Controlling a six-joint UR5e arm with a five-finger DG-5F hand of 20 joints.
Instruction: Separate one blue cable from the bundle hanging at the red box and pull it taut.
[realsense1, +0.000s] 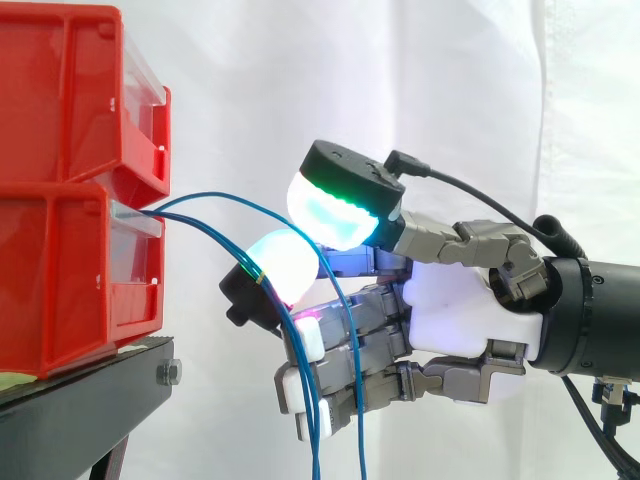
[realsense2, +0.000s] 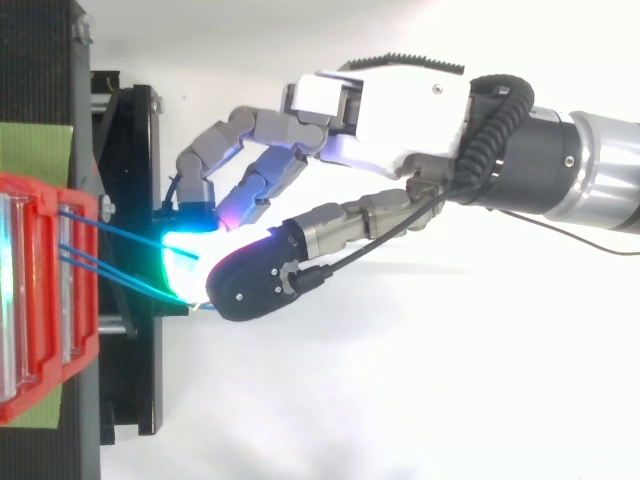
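Beside red bins | hand pinches blue cable | pads glowing cyan

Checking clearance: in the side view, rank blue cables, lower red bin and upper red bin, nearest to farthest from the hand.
From the hand:
1. blue cables: touching, between its fingers.
2. lower red bin: left, level with it.
3. upper red bin: left, higher.

blue cables: ends off btm edge | red bins: cut by left edge | arm: cut at right
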